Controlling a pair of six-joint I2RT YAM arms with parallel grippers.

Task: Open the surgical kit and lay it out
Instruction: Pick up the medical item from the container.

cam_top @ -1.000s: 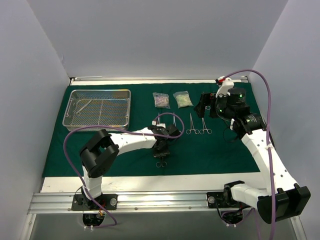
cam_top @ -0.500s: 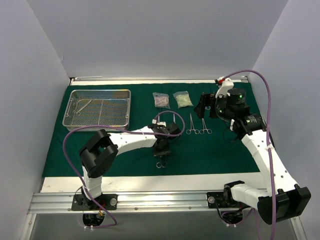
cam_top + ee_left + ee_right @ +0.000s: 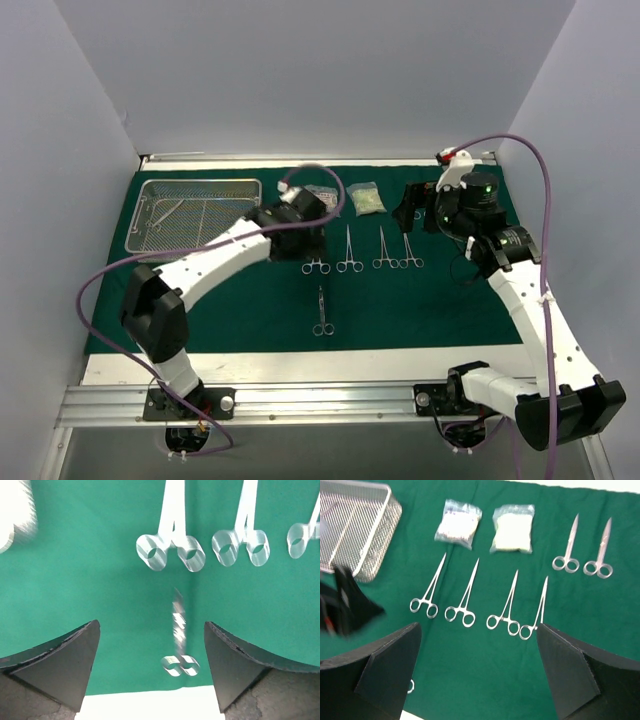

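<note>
The surgical kit lies spread on its dark green cloth [image 3: 240, 300]. The wire-mesh tray [image 3: 195, 213] sits at the back left with an instrument still in it. Two clear pouches [image 3: 458, 522] [image 3: 513, 528] lie at the back. In front of them is a row of steel clamps [image 3: 462, 597], and two scissors [image 3: 567, 545] lie to the right. One more pair of scissors lies alone nearer the front edge. My left gripper [image 3: 300, 238] [image 3: 151, 630] hovers open and empty above the row's left end. My right gripper [image 3: 412, 208] [image 3: 477, 640] hangs open and empty at the back right.
The cloth's front edge meets a white table strip [image 3: 300, 365] just below the lone scissors. The left arm's purple cable [image 3: 320, 180] loops over the left pouch. Grey walls close in the back and both sides.
My left gripper has opened, leaving the scissors on the cloth near the front. It then rose and swung back-left toward the pouches. The right arm barely moved.
</note>
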